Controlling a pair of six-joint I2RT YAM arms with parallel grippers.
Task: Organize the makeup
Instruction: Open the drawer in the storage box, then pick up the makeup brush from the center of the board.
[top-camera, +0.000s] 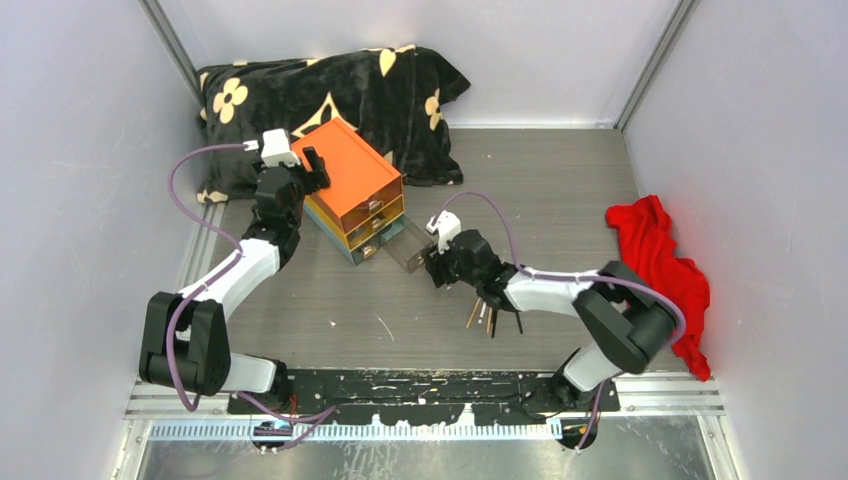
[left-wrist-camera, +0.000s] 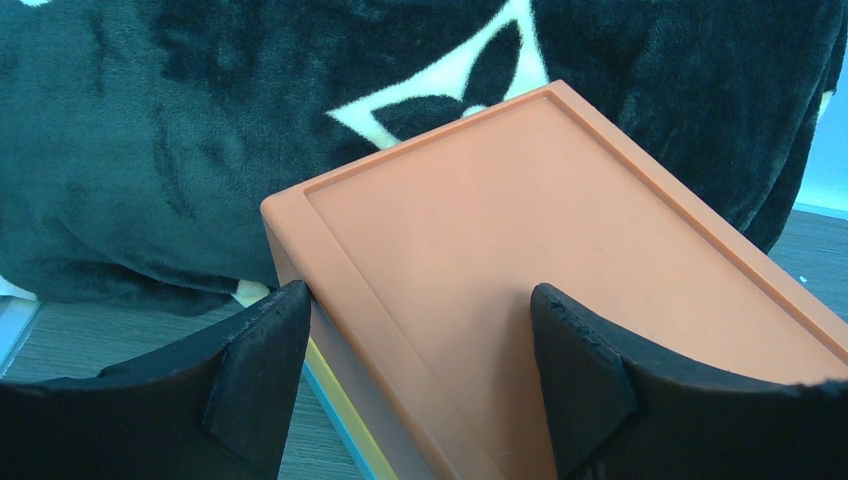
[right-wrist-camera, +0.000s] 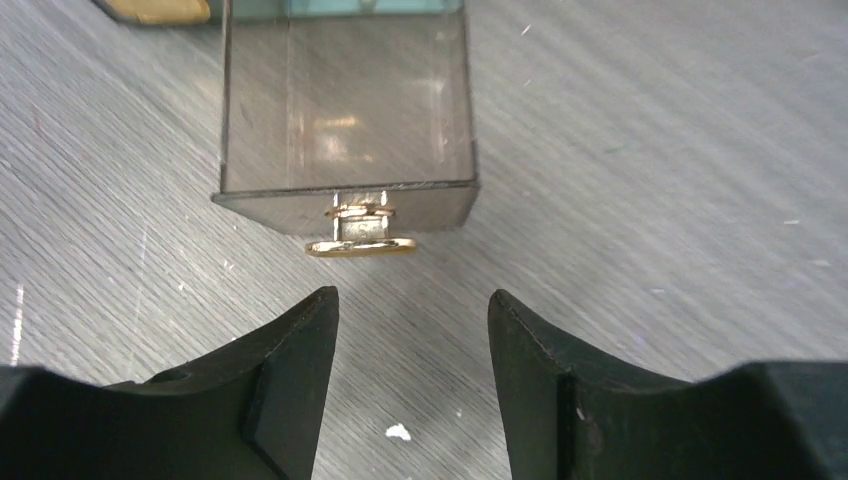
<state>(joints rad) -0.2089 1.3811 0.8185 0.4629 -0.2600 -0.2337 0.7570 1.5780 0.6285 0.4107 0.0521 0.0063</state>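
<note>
Before right gripper (right-wrist-camera: 410, 300): smoky drawer (right-wrist-camera: 345, 110) open, gold knob (right-wrist-camera: 360, 240) untouched

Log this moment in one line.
left gripper open, astride drawer box corner | right gripper open, short of gold handle | clear drawer out, empty | brushes on table

3 views: 1 overhead, 2 wrist close-ups.
Overhead shares orange drawer box (left-wrist-camera: 520, 260) with left wrist, clear drawer (right-wrist-camera: 345, 110) with right.

Drawer box (top-camera: 348, 172), blanket (top-camera: 330, 80) (floral), red cloth (top-camera: 660, 265)
</note>
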